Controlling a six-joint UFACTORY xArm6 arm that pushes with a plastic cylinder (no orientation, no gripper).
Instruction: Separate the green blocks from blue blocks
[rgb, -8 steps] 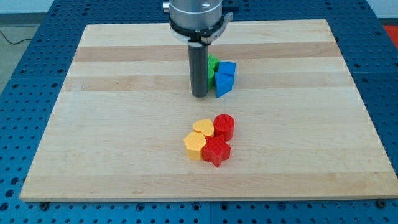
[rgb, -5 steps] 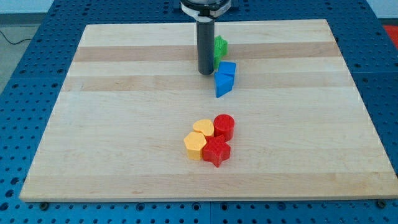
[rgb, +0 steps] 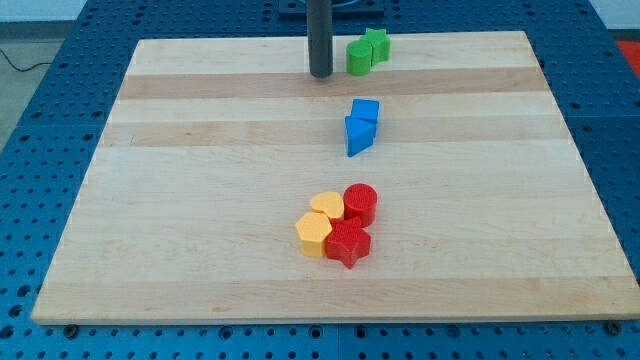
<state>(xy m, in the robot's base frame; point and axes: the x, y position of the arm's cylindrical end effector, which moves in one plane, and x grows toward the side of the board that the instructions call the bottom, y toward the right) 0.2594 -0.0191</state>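
Observation:
Two green blocks sit touching near the view's top edge of the board: a green cylinder (rgb: 358, 57) and a green star-like block (rgb: 377, 46) to its upper right. Two blue blocks stand touching lower down: a blue cube (rgb: 366, 111) and a blue wedge (rgb: 357, 135) just below it. My tip (rgb: 320, 74) rests on the board just left of the green cylinder, with a small gap, and above and to the left of the blue blocks. A clear gap of bare wood separates the green pair from the blue pair.
A cluster of two yellow blocks (rgb: 320, 221) and two red blocks (rgb: 353, 222) sits below the middle of the wooden board (rgb: 200, 200). The board lies on a blue perforated table (rgb: 30, 150).
My tip has moved toward the view's top. The green blocks have slid up and away from the blue blocks. The blue, red and yellow blocks have not moved.

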